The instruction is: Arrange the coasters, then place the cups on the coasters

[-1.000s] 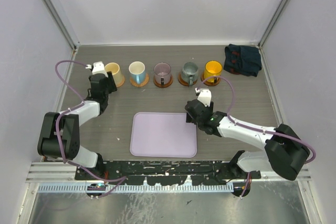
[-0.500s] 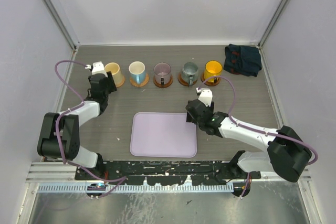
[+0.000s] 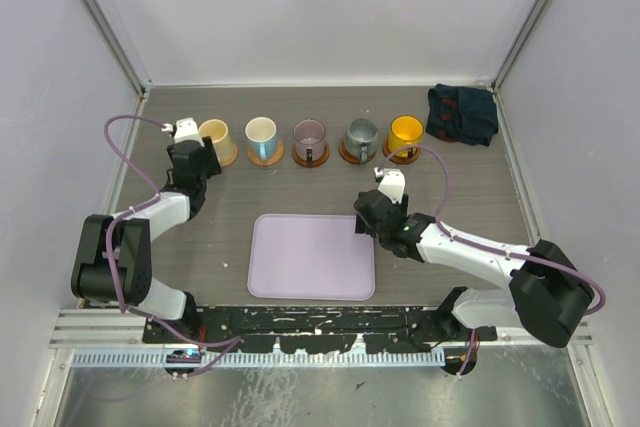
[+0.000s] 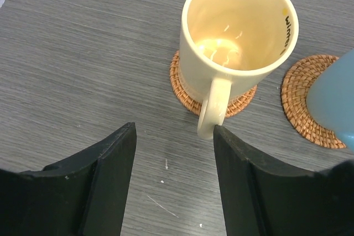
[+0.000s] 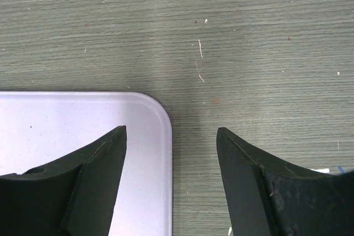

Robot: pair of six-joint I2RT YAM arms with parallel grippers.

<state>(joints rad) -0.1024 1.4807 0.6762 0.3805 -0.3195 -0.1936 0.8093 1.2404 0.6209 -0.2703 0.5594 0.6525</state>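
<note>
Five cups stand in a row at the back, each on a woven brown coaster: cream-yellow (image 3: 216, 137), white with blue (image 3: 262, 133), purple (image 3: 309, 136), grey-green (image 3: 360, 134) and yellow-orange (image 3: 405, 132). My left gripper (image 3: 193, 159) is open just in front of the cream-yellow cup (image 4: 238, 31). That cup sits upright on its coaster (image 4: 182, 89), and its handle (image 4: 213, 115) points at my left gripper (image 4: 174, 131), close beside one finger's tip. My right gripper (image 3: 362, 221) hangs open and empty over the lavender tray's far right corner (image 5: 171, 131).
The lavender tray (image 3: 310, 255) lies at the front centre, with its corner (image 5: 83, 114) under my right fingers. A dark folded cloth (image 3: 461, 113) sits at the back right. A second coaster (image 4: 298, 103) under the blue-sided cup (image 4: 334, 92) is close to the right of the cream cup.
</note>
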